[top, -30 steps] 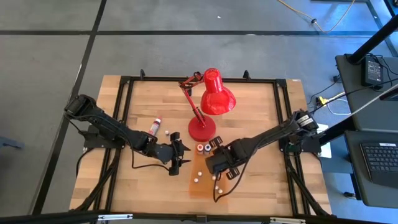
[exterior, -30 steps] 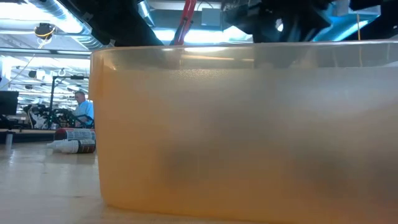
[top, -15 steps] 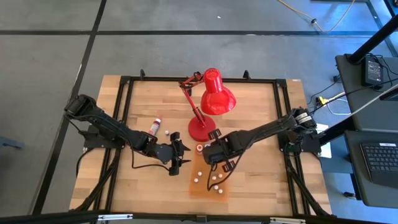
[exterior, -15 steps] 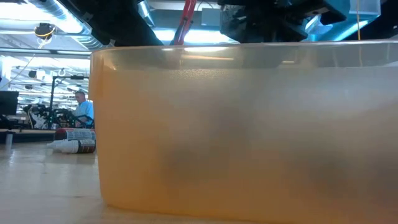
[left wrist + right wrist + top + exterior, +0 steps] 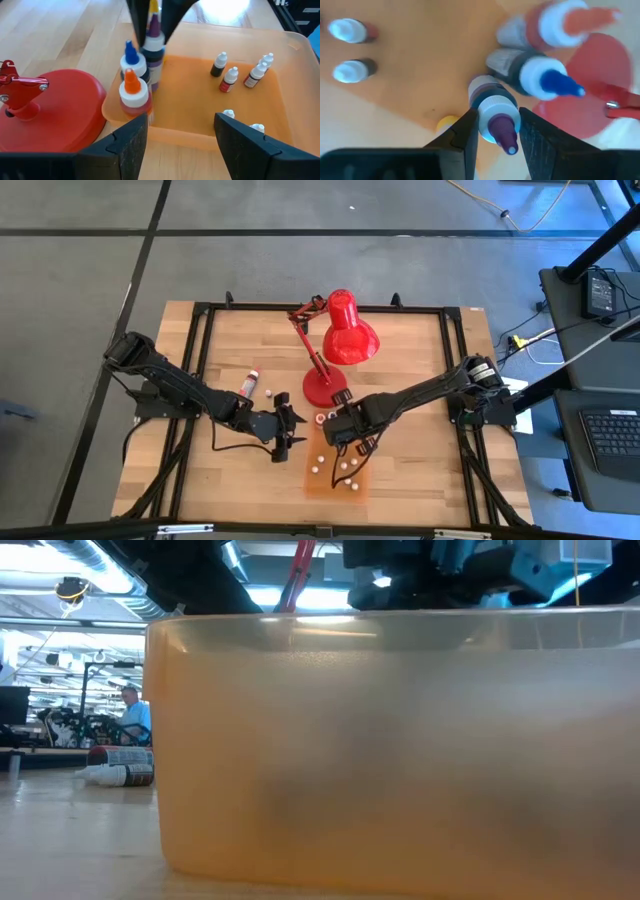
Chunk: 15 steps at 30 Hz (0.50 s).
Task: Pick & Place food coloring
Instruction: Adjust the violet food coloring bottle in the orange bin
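Your right gripper (image 5: 495,127) clamps the purple-tipped bottle (image 5: 496,117) over the tray (image 5: 280,90) corner, beside the blue bottle (image 5: 131,59) and orange bottle (image 5: 134,92) (both inside the rim). Let go carelessly and it may topple onto them. The left gripper (image 5: 175,135) waits nearby, jaws wide.

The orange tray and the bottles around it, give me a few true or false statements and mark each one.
1. The right gripper has its jaws around a purple-tipped bottle. True.
2. The left gripper holds a bottle. False: its jaws are open and empty.
3. Small bottles stand inside the orange tray. True.
4. The red lamp stands in the tray. False: its base sits on the table beside the tray.
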Each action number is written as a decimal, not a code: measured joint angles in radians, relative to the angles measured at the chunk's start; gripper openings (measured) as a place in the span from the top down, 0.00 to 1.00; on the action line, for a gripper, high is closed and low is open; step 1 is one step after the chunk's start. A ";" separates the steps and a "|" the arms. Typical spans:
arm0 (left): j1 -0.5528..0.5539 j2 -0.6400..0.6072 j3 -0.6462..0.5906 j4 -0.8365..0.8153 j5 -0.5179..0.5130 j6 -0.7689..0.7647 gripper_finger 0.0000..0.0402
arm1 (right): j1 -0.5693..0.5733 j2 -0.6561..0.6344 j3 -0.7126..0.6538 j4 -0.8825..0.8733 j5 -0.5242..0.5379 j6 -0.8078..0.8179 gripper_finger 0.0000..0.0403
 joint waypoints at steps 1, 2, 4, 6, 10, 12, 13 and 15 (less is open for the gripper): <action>0.000 0.000 0.000 0.000 0.000 0.000 0.45 | 0.000 0.000 0.000 0.001 0.024 0.000 0.69; 0.000 0.000 0.000 0.000 0.000 0.000 0.45 | 0.000 0.000 0.000 0.002 0.040 0.000 0.68; 0.000 0.000 0.000 0.000 0.000 0.001 0.45 | -0.001 0.000 0.000 0.002 0.057 0.000 0.66; 0.000 0.000 0.000 0.000 0.000 0.001 0.44 | -0.003 0.000 0.000 0.002 0.058 0.000 0.63; 0.000 0.000 0.000 0.000 0.001 0.002 0.45 | -0.003 0.000 0.000 0.002 0.052 0.001 0.59; 0.000 0.000 0.000 0.000 0.001 0.002 0.45 | -0.003 0.000 0.000 0.002 0.050 0.000 0.58; 0.000 0.000 0.000 0.000 0.001 0.002 0.45 | -0.003 0.000 0.000 0.003 0.049 0.000 0.57; 0.000 0.000 0.000 0.000 0.001 0.001 0.45 | -0.003 0.000 0.000 0.006 0.049 0.000 0.56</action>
